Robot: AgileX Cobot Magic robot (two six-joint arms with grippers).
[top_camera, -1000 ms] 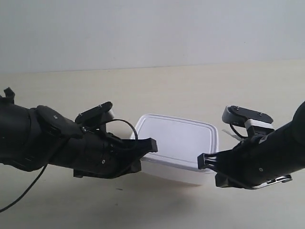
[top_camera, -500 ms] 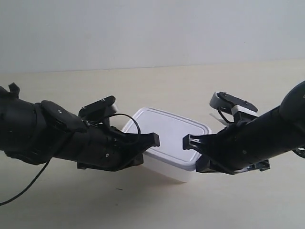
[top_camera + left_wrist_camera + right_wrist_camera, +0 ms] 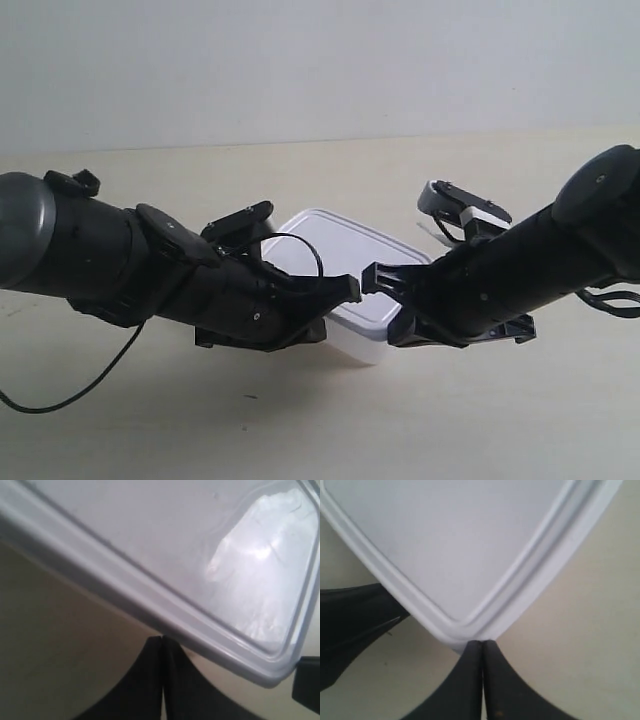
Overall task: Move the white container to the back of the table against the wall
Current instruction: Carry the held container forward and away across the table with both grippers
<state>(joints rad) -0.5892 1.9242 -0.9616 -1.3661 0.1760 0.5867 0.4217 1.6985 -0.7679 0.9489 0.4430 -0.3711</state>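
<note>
Exterior view shows one container (image 3: pixel 345 265), lid on, sitting on the surface (image 3: pixel 480 170) between two black arms. It lies skewed to the wall (image 3: pixel 320 60): one corner points toward the camera, and its long axis seems to slant from far-left to near-right. The arm at the exterior view's left (image 3: pixel 120 260) and the arm at the exterior view's right (image 3: pixel 545 255) meet its near sides. Left wrist view: left jaws clenched together, empty, tips at a lid edge. Right wrist view: right jaws likewise pressed together, tips at a corner. A broad band of surface separates container and wall.
</note>
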